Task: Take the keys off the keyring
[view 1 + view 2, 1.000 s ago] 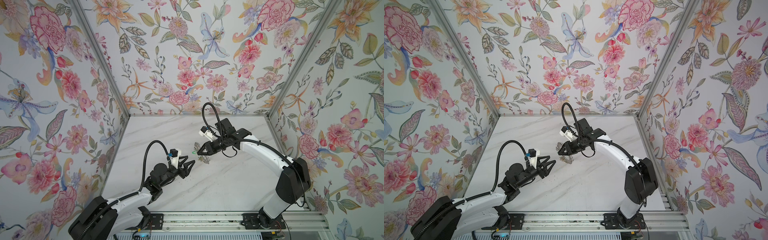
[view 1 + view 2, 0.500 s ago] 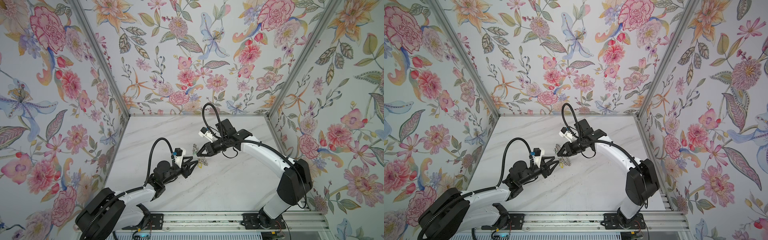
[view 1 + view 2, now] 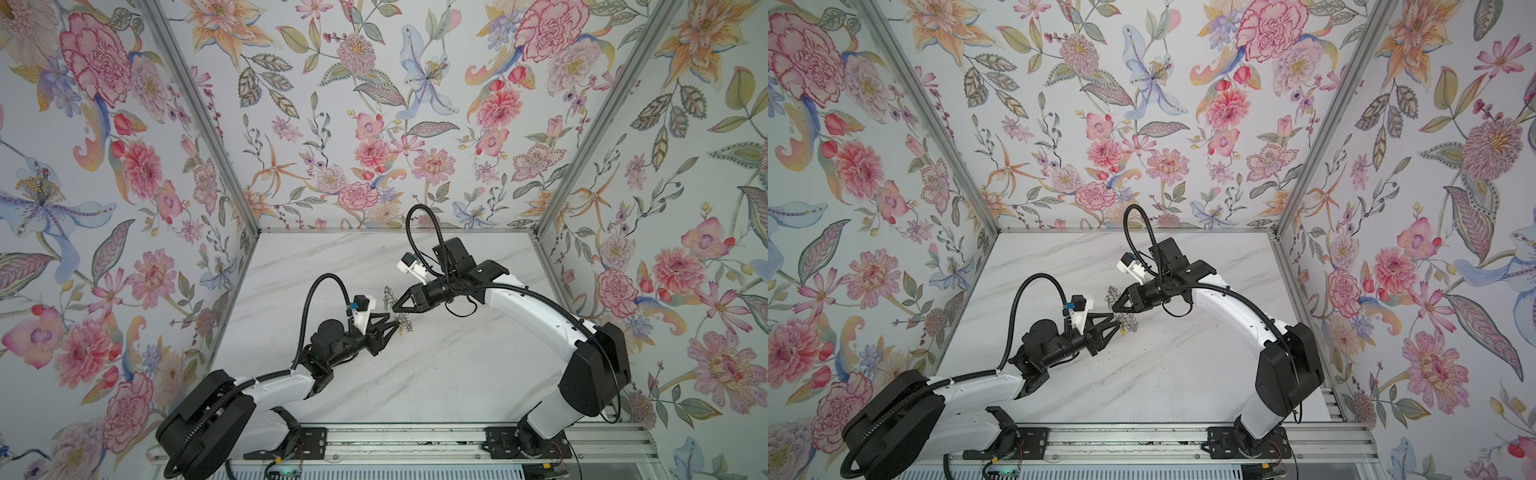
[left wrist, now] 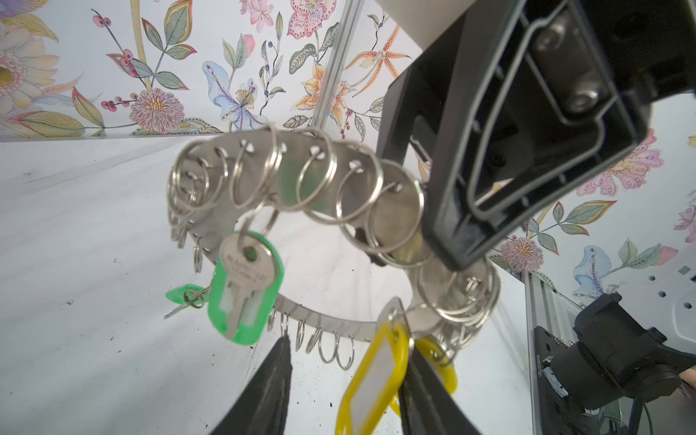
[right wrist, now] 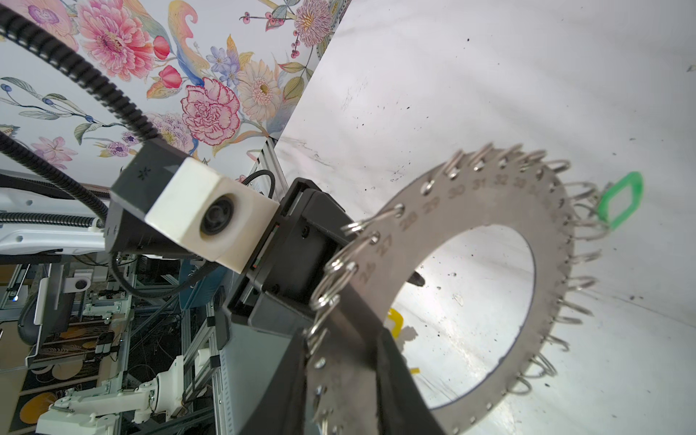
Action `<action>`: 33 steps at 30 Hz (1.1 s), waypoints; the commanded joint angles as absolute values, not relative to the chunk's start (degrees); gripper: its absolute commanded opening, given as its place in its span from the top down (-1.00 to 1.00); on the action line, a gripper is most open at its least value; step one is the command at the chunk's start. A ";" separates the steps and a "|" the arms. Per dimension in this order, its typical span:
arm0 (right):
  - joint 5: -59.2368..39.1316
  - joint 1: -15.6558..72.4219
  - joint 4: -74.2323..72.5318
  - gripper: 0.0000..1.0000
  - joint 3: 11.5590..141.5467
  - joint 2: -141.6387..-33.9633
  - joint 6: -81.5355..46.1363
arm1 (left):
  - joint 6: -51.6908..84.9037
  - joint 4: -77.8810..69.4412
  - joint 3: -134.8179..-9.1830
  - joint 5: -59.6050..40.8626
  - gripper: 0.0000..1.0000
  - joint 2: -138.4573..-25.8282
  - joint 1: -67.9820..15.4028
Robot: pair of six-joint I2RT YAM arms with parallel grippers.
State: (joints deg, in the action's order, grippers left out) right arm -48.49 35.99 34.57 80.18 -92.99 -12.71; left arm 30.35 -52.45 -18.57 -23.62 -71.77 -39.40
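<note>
The right gripper [image 5: 341, 376] was pinching the flat rim of the keyring [image 5: 489, 203], one black finger on each face of the disc, low in the middle of the right wrist view. In both top views that gripper [image 3: 395, 307] sat near the centre, holding the keyring [image 3: 390, 296] up off the marble table [image 3: 457, 374] and tilted. Just below and left of it, the left gripper [image 3: 392, 323] had its tips up against the lower edge of the ring. In the left wrist view its two dark fingers [image 4: 271, 391] stood apart at the bottom of the frame, with a yellow tag [image 4: 376, 373] hanging between them; I could not tell whether they were squeezing it or only flanking it. A silver key [image 4: 244, 275] lay over a bright green tag [image 4: 260, 297] left of centre in that view, dangling from one of the wire loops [image 4: 320, 180] that fringed the rim. A second, smaller green tag [image 4: 180, 293] with its key hung further left, and another yellow tag [image 4: 440, 361] peeked out behind the right-hand finger. The flowered walls [image 3: 374, 124] closed in the table on three sides.
</note>
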 commanded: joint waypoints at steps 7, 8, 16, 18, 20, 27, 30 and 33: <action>-49.89 36.30 32.31 0.66 79.06 -91.48 -13.53 | 29.62 -55.81 -20.06 -24.61 0.58 -72.77 -40.34; -49.66 36.20 32.30 0.66 79.03 -91.40 -13.51 | 29.67 -55.83 -19.87 -24.64 0.66 -72.69 -40.32; -48.67 35.07 31.45 0.66 77.59 -90.54 -13.96 | 29.01 -54.43 -17.80 -22.80 0.97 -69.82 -40.34; -48.04 34.65 31.28 0.65 77.11 -90.32 -13.94 | 28.61 -52.97 -17.75 -22.11 1.00 -68.89 -40.35; -47.17 34.10 30.82 0.65 76.46 -89.80 -14.29 | 28.03 -50.92 -17.75 -21.49 1.00 -67.93 -40.34; -46.90 32.45 26.86 0.65 72.75 -88.59 -15.99 | 26.48 -43.87 -16.20 -18.51 1.00 -63.15 -40.34; -46.58 32.34 26.41 0.65 71.74 -88.82 -15.72 | 26.02 -41.24 -15.65 -17.17 1.00 -61.52 -40.33; -46.06 31.92 26.41 0.63 71.12 -88.72 -15.30 | 25.67 -39.27 -15.56 -16.09 1.00 -60.45 -40.34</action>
